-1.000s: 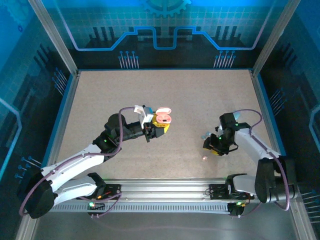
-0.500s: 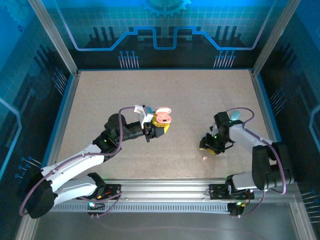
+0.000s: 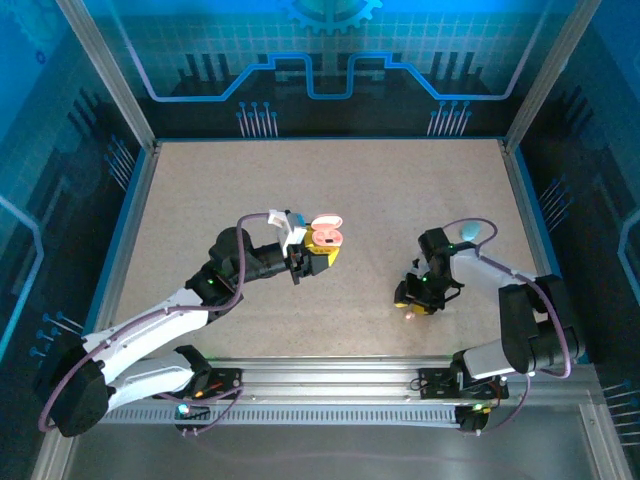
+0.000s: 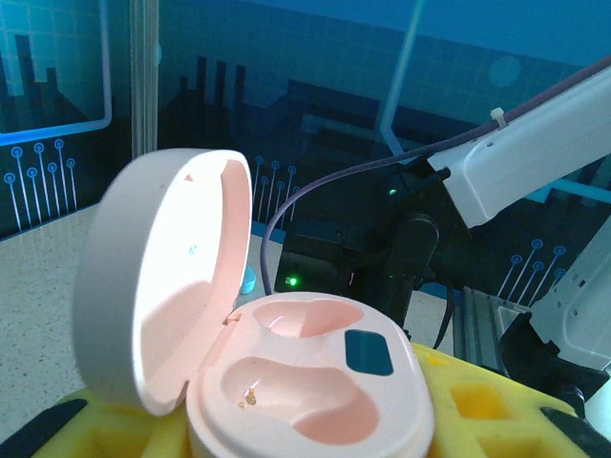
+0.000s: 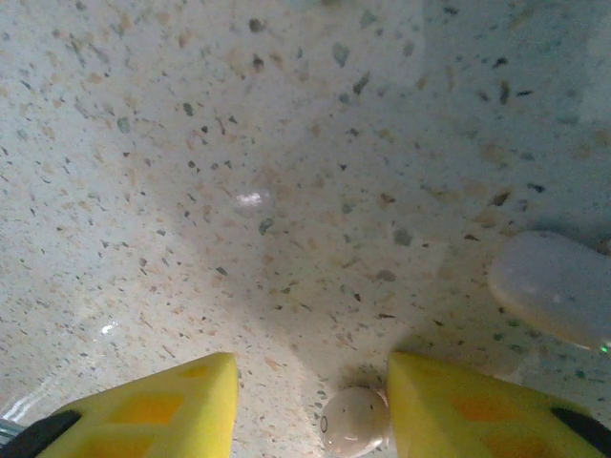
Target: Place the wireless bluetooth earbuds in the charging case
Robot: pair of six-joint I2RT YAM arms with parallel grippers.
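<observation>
1. Left gripper [image 3: 321,252]: its yellow fingers [image 4: 489,401] are clamped on the base of the pink case [image 4: 305,382], 1 on each side. The case is held above the table [image 3: 400,190], left of centre.
2. The lid [image 4: 158,277] is swung open and stands upright. Both sockets in the base are bare, with no earbud in either.
3. Right gripper [image 5: 310,367]: pointed down at the table on the near right, fingers partly apart and gripping nothing.
4. Earbud [image 5: 355,420]: a small whitish round bud lying on the table inside the gap between the 2 yellow pads. It is off-centre, touching or just beside 1 pad [image 5: 477,405], with clear table between it and the other pad [image 5: 153,410].
5. Second earbud [image 5: 554,286]: pale and oblong, on the table outside the gap. It lies beyond the pad that the first bud sits against and is apart from both fingers.
6. In the top view, the bud at the right fingertips is well apart from the case, which is over to the left and further back.
</observation>
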